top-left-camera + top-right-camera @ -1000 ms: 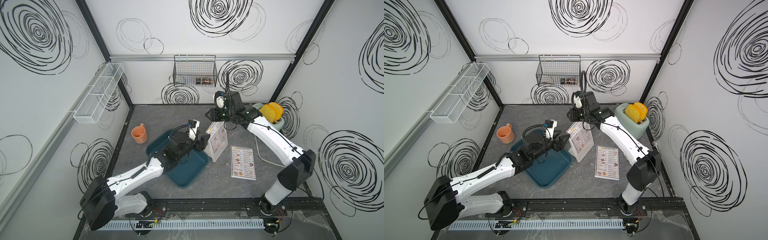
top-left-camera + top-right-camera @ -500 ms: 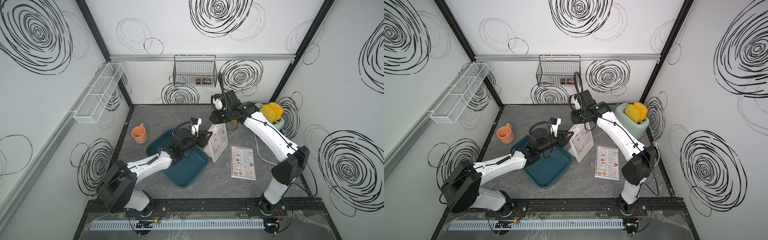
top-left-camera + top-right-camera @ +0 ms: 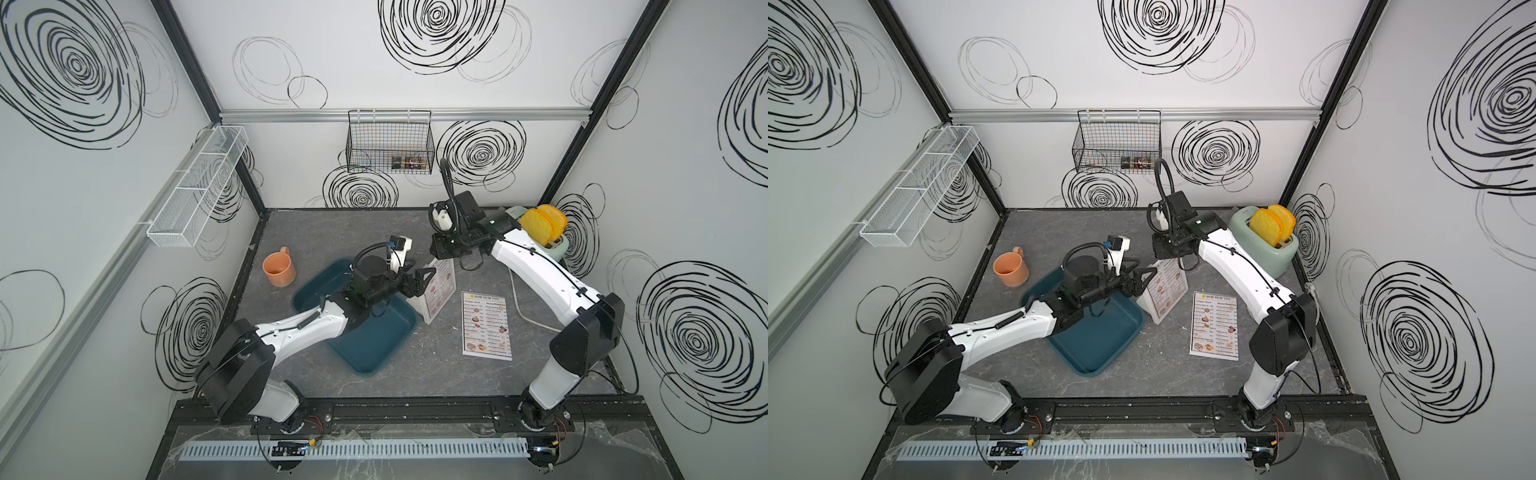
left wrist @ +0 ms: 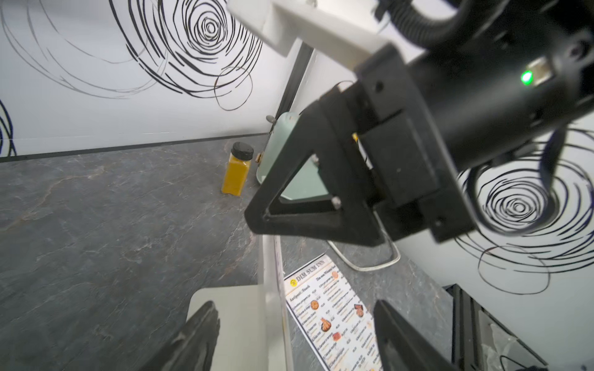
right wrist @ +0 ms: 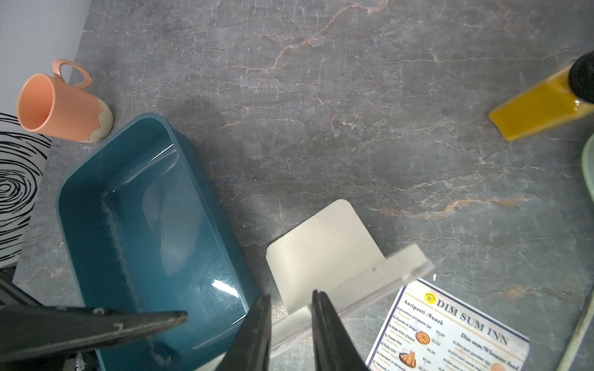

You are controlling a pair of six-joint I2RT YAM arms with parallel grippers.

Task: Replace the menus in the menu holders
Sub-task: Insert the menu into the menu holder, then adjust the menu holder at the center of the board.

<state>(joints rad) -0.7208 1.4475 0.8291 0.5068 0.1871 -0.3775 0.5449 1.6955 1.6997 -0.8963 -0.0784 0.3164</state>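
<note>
Inside menu holder (image 3: 427, 312): menu (image 3: 441, 286) | inside toaster (image 3: 1258, 245): two yellow slices (image 3: 1273, 226)

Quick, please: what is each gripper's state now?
Left gripper: open, at the menu holder.
Right gripper: nearly closed at its top edge; grip cannot be told.

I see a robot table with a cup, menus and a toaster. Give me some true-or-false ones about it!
The orange cup stands upright on the table. True.
Both menus lie flat on the table. False: one menu lies flat; the second menu stands in the menu holder.
Yellow slices stick out of the toaster. True.
The left gripper is shut. False: its jaws are wide open, on either side of the menu holder.
</note>
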